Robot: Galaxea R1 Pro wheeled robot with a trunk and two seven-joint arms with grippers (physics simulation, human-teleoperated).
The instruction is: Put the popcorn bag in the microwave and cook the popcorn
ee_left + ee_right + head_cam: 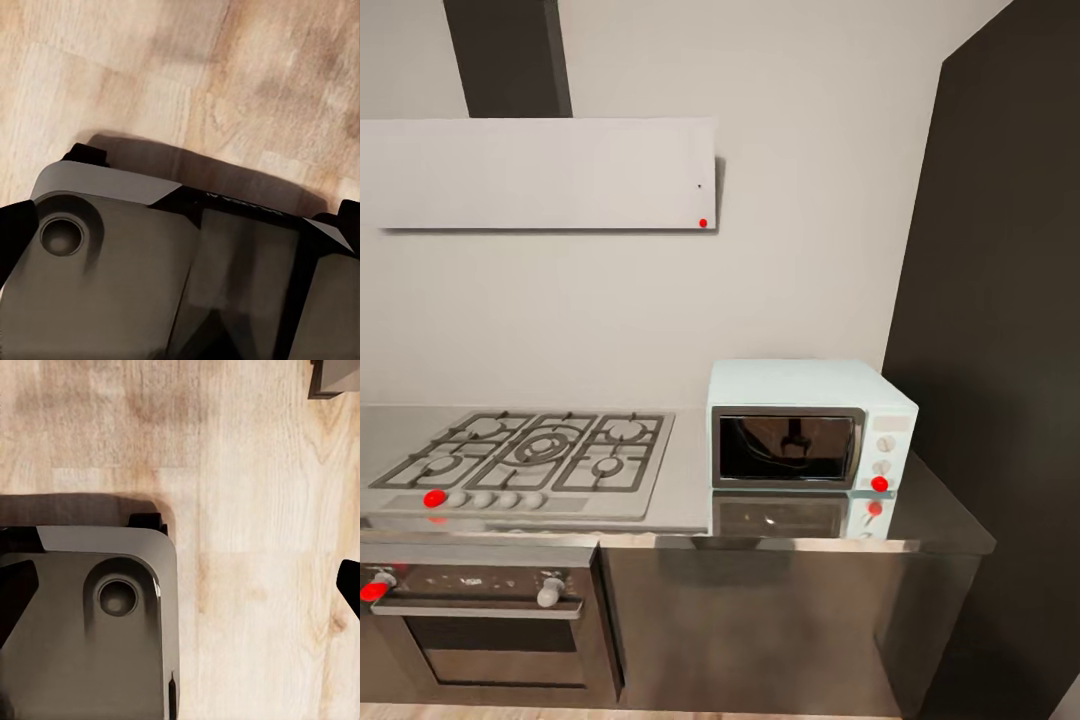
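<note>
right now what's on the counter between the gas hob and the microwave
In the head view, only a narrow bare strip of countertop separates the hob from the microwave.

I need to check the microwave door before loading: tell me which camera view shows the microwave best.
The head view. There the microwave stands on the countertop right of the gas hob, dark glass door closed and facing the camera. Both wrist views look down at the wooden floor and the robot's base instead.

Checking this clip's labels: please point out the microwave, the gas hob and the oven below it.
microwave (788, 447), head view, on its dark glass door.
gas hob (540, 452), head view, on the centre burner grate.
oven (495, 650), head view, on its door glass below the handle.
</note>
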